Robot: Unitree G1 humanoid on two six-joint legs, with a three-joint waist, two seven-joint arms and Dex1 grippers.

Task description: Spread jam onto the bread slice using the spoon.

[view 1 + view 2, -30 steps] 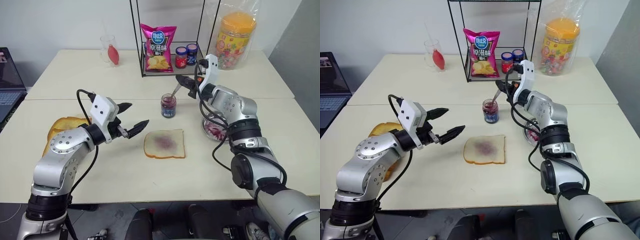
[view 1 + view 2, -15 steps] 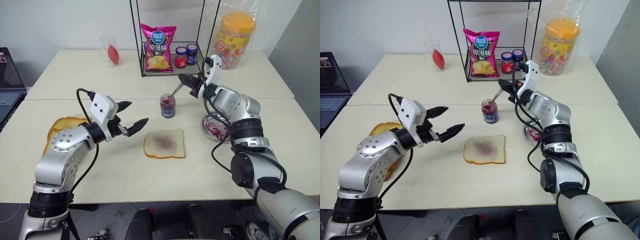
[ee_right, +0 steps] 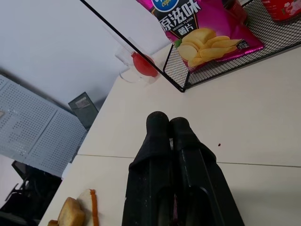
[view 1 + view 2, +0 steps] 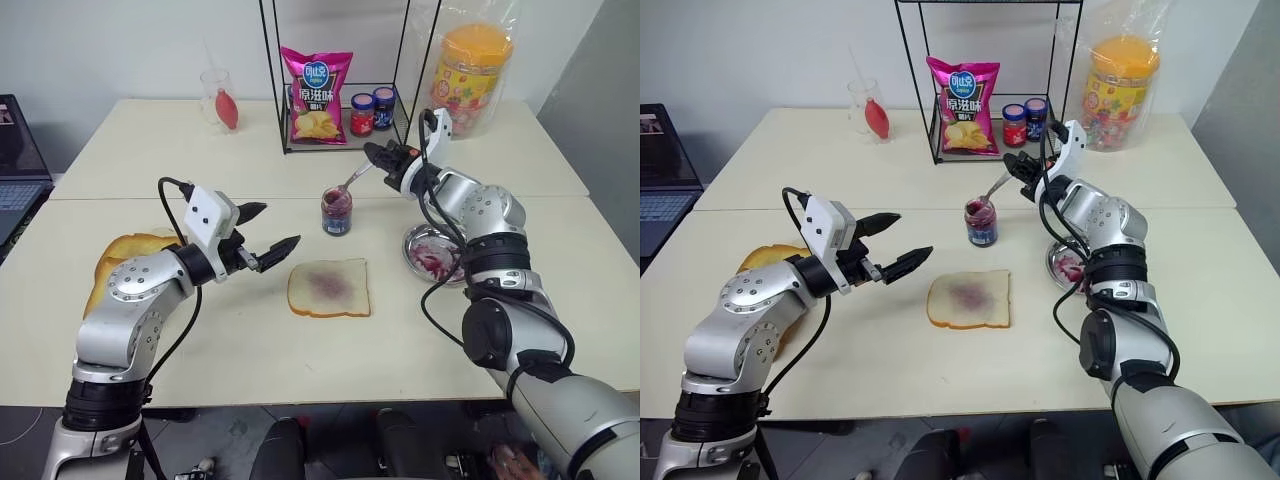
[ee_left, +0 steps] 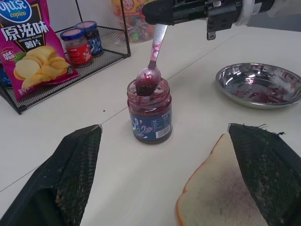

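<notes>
We hold the spoon (image 5: 152, 66) in our right gripper (image 4: 382, 158), fingers clamped on its handle, the bowl dipped at the mouth of the jam (image 4: 337, 211) jar. The spoon's long axis slants from the gripper down toward seven o'clock in the head view. The bread slice (image 4: 329, 287) lies flat at six o'clock from the jar, near it. Our left gripper (image 4: 269, 232) hangs with fingers spread wide and empty, at ten o'clock from the slice; the right arm alone carries the load.
</notes>
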